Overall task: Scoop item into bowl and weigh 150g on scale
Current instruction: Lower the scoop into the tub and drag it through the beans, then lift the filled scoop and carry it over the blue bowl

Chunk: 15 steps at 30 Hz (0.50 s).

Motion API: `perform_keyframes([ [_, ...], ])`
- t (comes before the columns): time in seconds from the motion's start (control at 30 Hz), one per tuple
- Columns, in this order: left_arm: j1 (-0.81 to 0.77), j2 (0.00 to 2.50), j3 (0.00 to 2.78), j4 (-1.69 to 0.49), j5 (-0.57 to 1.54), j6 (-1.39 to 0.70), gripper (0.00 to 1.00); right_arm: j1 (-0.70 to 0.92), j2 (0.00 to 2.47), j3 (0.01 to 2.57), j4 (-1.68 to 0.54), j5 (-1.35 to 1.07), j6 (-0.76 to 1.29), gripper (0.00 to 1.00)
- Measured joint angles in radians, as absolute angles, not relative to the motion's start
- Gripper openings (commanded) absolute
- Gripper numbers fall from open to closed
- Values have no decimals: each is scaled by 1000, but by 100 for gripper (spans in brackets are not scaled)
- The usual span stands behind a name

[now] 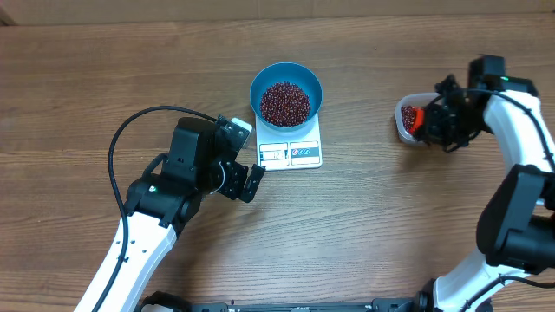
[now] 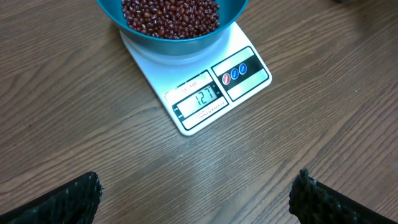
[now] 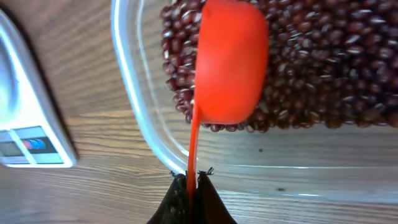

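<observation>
Two dark fingertips (image 2: 74, 199) of the left gripper (image 2: 198, 186) are held wide apart at the near edge of the left wrist view, with nothing between them but the bare wooden table (image 2: 74, 112). Just beyond them the white scale (image 2: 249, 87) is seen lying flat, its display (image 2: 200, 98) turned toward the camera – the figures "127" can be read there. A small strip of print above the display is too fine to be made out. Beside it a dark panel (image 2: 235, 73) is marked with three round symbols, red and blue. On the far part of the scale the blue bowl (image 2: 180, 45) is set, and it is partly filled with dark red-brown beans (image 2: 168, 15); its far rim is cut off by the edge of the view.

On the other side, the right gripper (image 3: 191, 182) is clamped together on the thin handle of a red-orange scoop (image 3: 230, 62). The scoop's cup is held well inside the near edge of a clear plastic tub (image 3: 134, 93), its rounded back turned to the camera, so what it carries cannot be told. More beans (image 3: 323, 56) are heaped in the tub behind it and around it.

From overhead, the tub is placed at the right of the table, well apart from the scale – the bowl and scale stand near the middle, with the left gripper just beside the scale's left near corner.
</observation>
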State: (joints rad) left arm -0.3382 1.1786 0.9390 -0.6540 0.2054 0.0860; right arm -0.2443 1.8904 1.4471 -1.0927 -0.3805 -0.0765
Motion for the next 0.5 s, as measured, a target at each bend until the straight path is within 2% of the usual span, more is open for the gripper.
perform_keyframes([
  [0.5, -338, 1179, 939, -654, 205, 86, 100, -387, 1891, 1372, -1036, -638, -79, 4],
])
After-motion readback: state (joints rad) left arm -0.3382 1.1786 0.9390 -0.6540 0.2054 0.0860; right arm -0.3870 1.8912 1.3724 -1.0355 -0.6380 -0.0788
